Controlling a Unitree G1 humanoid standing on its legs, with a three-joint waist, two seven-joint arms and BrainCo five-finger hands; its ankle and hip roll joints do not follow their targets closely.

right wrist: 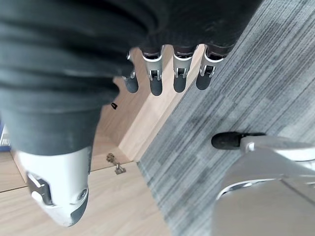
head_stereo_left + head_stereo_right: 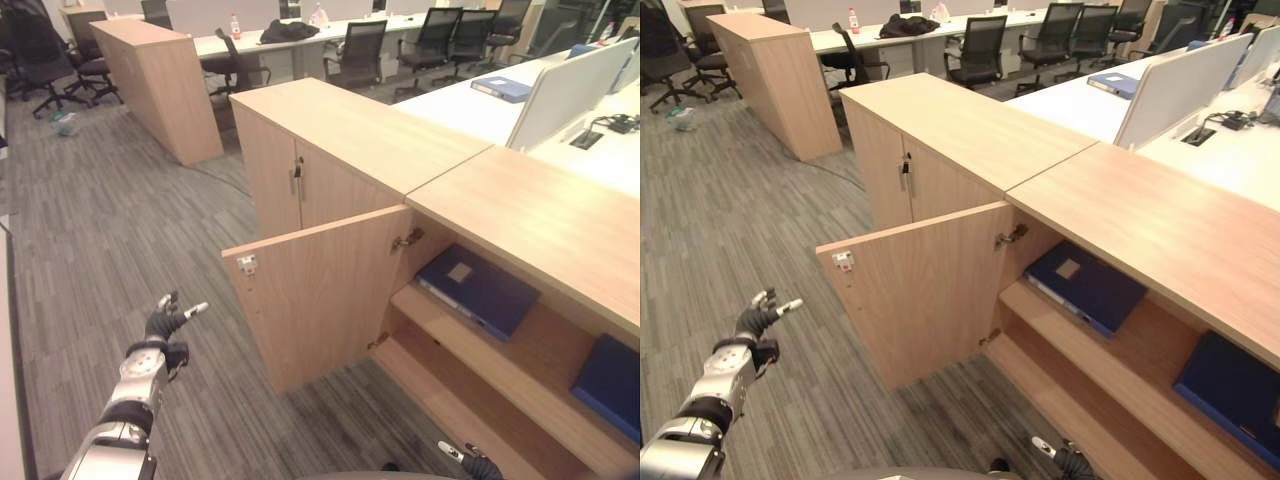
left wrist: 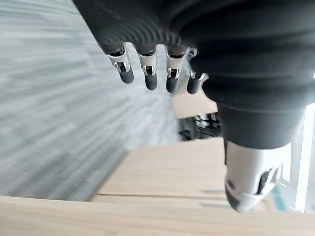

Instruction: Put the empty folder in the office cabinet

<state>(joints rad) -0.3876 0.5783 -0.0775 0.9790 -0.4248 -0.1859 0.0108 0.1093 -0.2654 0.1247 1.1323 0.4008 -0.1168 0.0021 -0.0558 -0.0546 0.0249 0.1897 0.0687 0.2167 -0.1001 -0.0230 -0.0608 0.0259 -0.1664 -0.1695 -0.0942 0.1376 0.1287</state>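
Pale wood makes up the office cabinet, whose left door stands swung wide open toward the carpet; on the upper shelf inside lies a dark blue folder, flat and at an angle, with a small light label on its cover; a 2nd dark blue folder lies further right on the same shelf, well apart from the 1st; the left hand hangs over the carpet left of the open door, its fingers straight and spread, holding nothing; the right hand shows low in front of the cabinet, fingers relaxed and empty; behind the cabinet, a white desk carries a lighter blue binder.
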